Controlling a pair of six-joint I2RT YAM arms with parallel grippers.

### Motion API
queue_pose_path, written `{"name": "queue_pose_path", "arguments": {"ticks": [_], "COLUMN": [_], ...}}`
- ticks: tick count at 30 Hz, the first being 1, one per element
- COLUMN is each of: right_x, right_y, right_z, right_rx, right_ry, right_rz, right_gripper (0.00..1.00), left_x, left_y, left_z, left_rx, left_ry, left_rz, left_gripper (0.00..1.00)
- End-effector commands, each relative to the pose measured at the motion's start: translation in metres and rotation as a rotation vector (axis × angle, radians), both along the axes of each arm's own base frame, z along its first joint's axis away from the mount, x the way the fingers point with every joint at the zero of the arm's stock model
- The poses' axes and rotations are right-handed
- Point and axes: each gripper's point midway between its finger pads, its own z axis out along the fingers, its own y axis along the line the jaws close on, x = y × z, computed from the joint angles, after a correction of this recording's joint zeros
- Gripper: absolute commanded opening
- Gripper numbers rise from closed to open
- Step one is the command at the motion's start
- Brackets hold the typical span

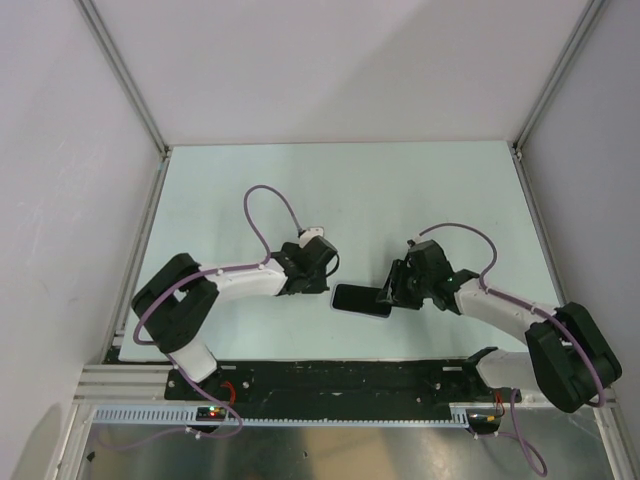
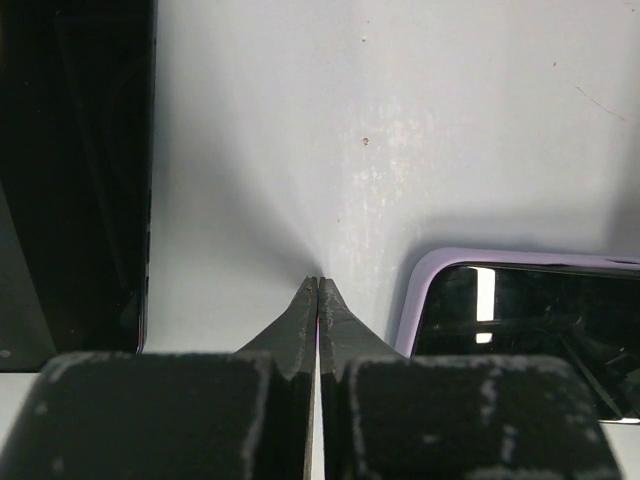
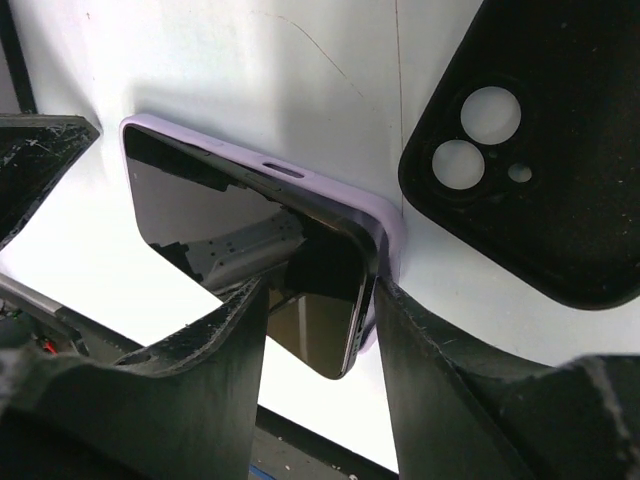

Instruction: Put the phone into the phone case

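Table (image 1: 400, 190) bears lilac case (image 3: 330, 195), all views.

A pale mint counter (image 1: 400, 190) fills the middle, boxed in by plain white walls (image 1: 340, 60) at 9, 12 and 3 o'clock. Aluminium posts (image 1: 120, 70) rise from the far corners at 11 and 1 o'clock. At 6 o'clock run a black rail (image 1: 340, 378), a slotted strip (image 1: 340, 412) and a brushed metal sheet (image 1: 340, 455). The light is soft and even.
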Motion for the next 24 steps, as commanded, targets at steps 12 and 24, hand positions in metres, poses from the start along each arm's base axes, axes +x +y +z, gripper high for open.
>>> {"name": "queue_pose_path", "arguments": {"ticks": [12, 24], "right_x": [0.014, -0.005], "right_y": [-0.018, -0.021], "right_z": [0.045, 0.027], "right_rx": [-0.132, -0.167], "right_ry": [-0.125, -0.065], "right_rz": [-0.049, -0.057], "right_gripper": [0.56, 0.32], "left_x": [0.001, 0.000], "left_y": [-0.006, -0.012], "left_z": [0.024, 0.029], "left_rx": [-0.071, -0.100], "left_ry": [-0.052, -0.052], "left_rz": [-0.009, -0.025], "left_gripper": [0.00, 0.00]}}
